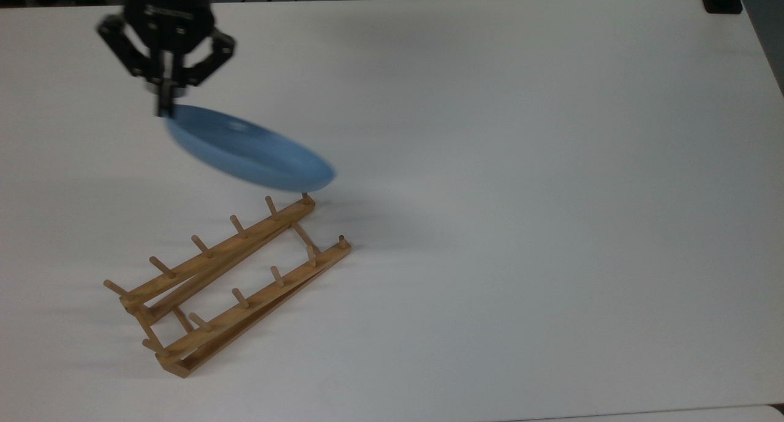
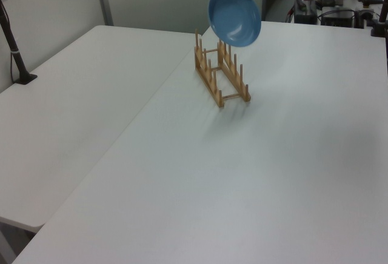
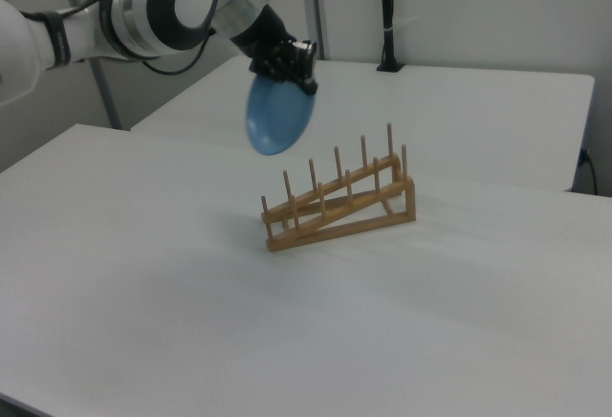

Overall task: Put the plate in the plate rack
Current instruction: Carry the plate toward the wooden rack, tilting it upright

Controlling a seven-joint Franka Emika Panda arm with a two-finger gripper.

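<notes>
Your gripper (image 1: 164, 106) is clamped on the plate (image 1: 248, 149) rim, plate hanging tilted below it. You hold it near-upright to fit between pegs. Rack (image 1: 236, 281): below and beyond, apart.

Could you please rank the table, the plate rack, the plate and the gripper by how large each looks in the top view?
1. Table.
2. Plate rack.
3. Plate, held in the air nearer the camera, so it may look bigger than it is.
4. Gripper, likewise raised; its body looks somewhat smaller than the plate.
</notes>
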